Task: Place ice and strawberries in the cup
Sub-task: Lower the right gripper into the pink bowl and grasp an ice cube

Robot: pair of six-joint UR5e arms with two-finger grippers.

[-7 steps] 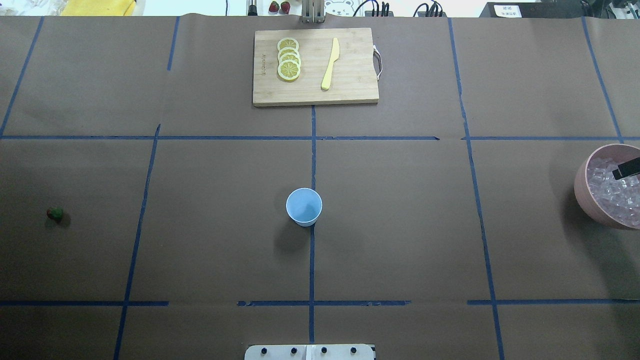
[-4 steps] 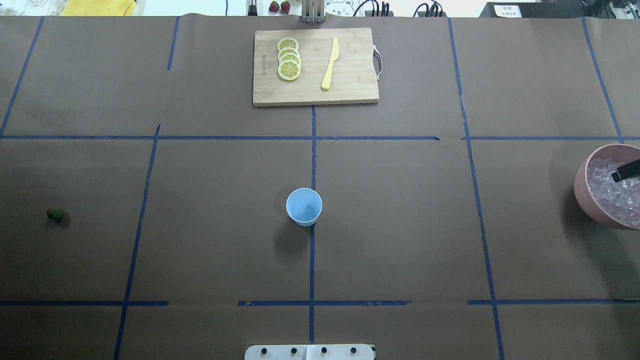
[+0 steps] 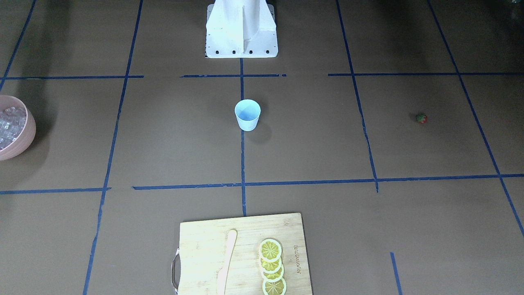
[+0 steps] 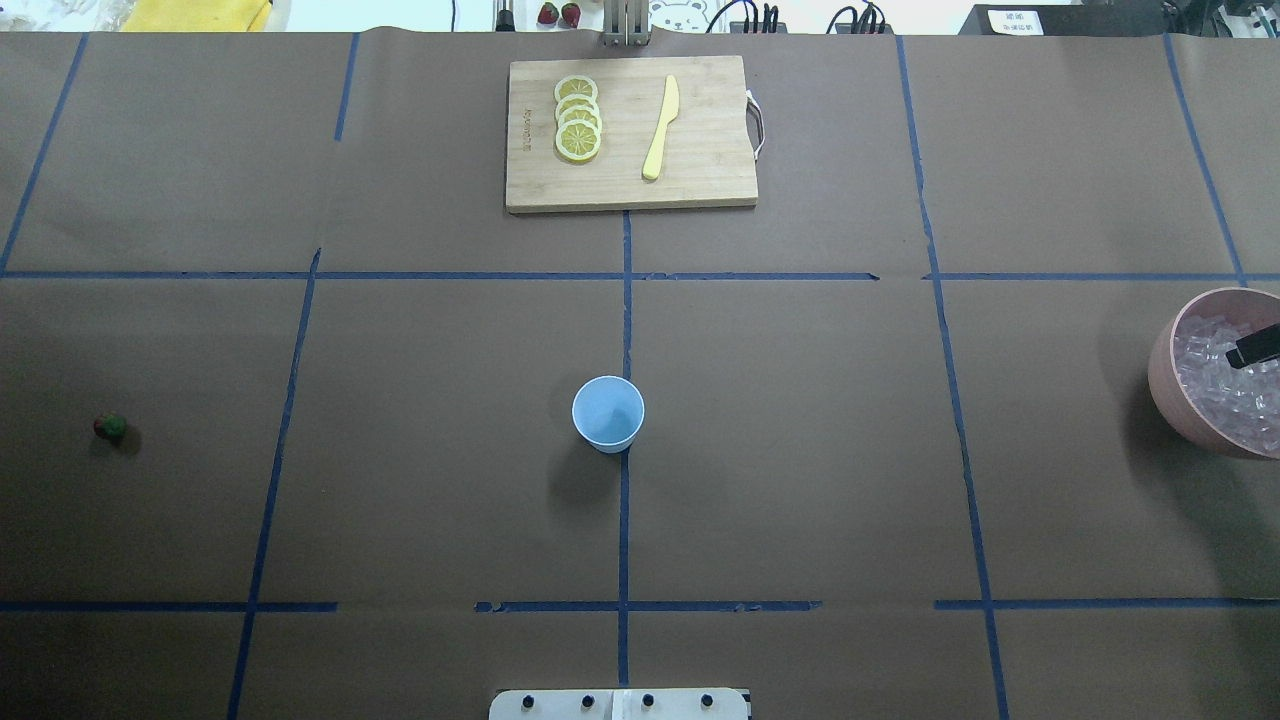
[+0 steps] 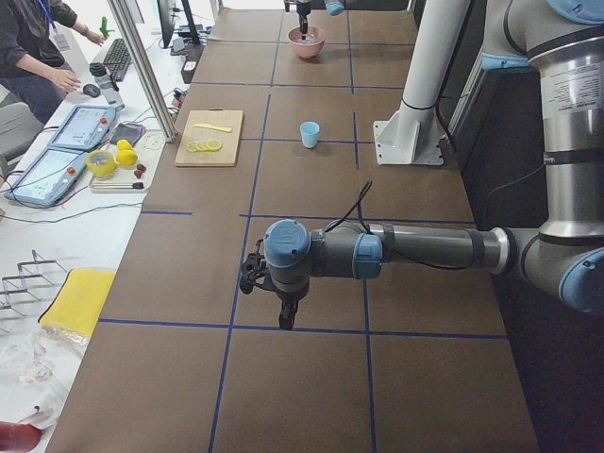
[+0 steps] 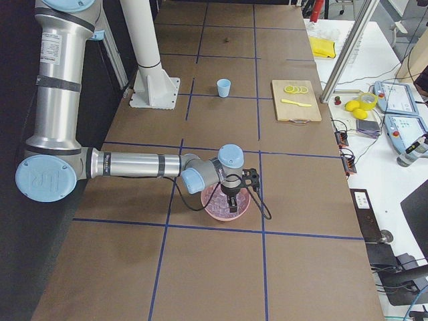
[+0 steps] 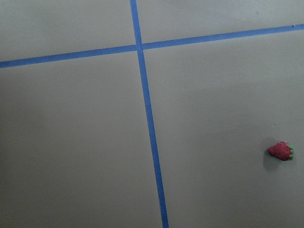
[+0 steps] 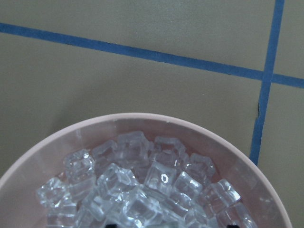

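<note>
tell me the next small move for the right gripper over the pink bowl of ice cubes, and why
Probably lower the right gripper slightly and close on one of the clear ice cubes. Its jaws stand apart just above the pile in the round pink bowl, and the small pale-blue plastic cup looks empty, so no ice has been picked yet.
</note>
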